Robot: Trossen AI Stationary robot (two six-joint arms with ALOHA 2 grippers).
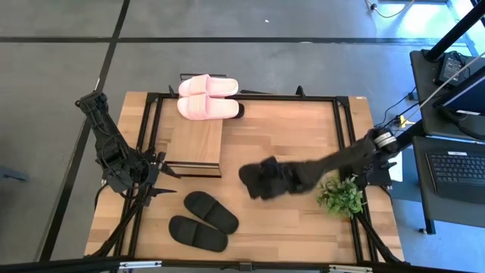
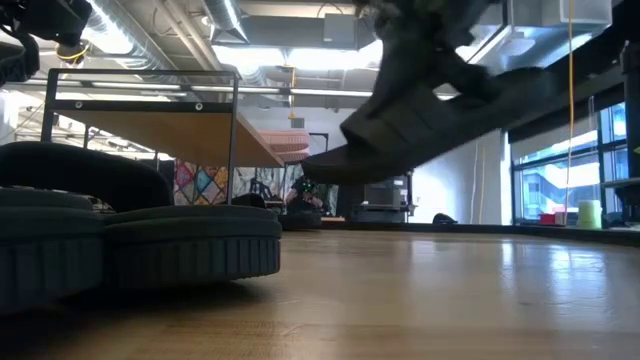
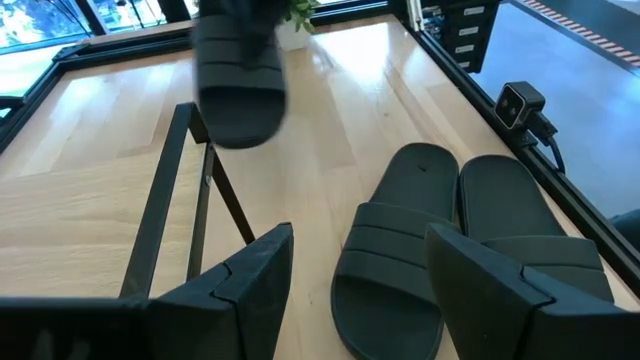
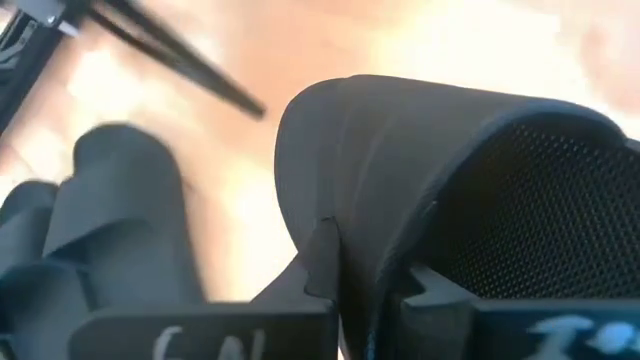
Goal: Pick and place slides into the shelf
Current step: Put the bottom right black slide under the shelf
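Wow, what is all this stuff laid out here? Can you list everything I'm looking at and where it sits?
Pink slides: two, light pink, side by side on the far end of the shelf's top board.
Black slides on the table: two, matte black, side by side near the front edge, left of centre.
Carried black slide: one, black, lifted off the table near its middle.
Shelf: one, light-wood board on a black frame, left half of the table.
Plant: one, green, on the table's right side.
Table: one, light wood with a black frame.
Left gripper: open, waiting beside the shelf's near end.
Right gripper: shut on the carried black slide, over mid-table.
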